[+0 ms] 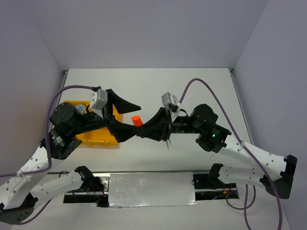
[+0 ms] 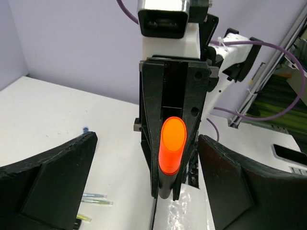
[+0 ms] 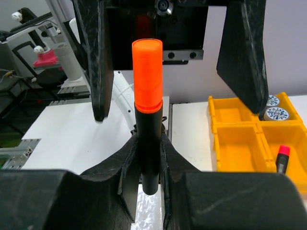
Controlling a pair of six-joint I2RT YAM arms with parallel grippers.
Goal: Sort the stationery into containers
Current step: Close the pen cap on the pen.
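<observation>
Where the two arms meet above the middle of the counter [image 1: 144, 86], one black orange-capped marker [image 3: 146, 96] stands between them. The counter is plain white and matte, boxed on three sides by pale lavender walls [image 1: 144, 33]. A crinkled silver sheet [image 1: 151, 189] covers its near edge between the arm bases, and two purple cables [image 1: 72, 87] loop up to the wrists. Beyond the counter, the right wrist view shows a blurred workroom with racks and equipment.

Right gripper [image 3: 148, 153]: clenched on the marker's black barrel, with the cap end projecting free toward the left arm.

Left gripper [image 2: 147, 140]: released, its two fingers spread wide on either side of the cap and apart from it.

Tray [image 3: 235, 108]: one, yellow-orange, divided into four compartments, on the counter's left side and partly under the left arm. Two round tins [image 3: 276, 114] with blue-on-white patterned lids sit touching in one compartment; any lettering on them is too small to read. One pink-capped marker [image 3: 282, 158] lies in the adjoining compartment, nearer the right wrist camera.

Loose on the counter, seen from the left wrist, are:
- two thin pale pens [image 2: 96, 199] lying side by side;
- a third, yellowish pen [image 2: 84, 218], partly hidden behind a finger;
- one small blue item [image 2: 85, 128], too small to identify.
</observation>
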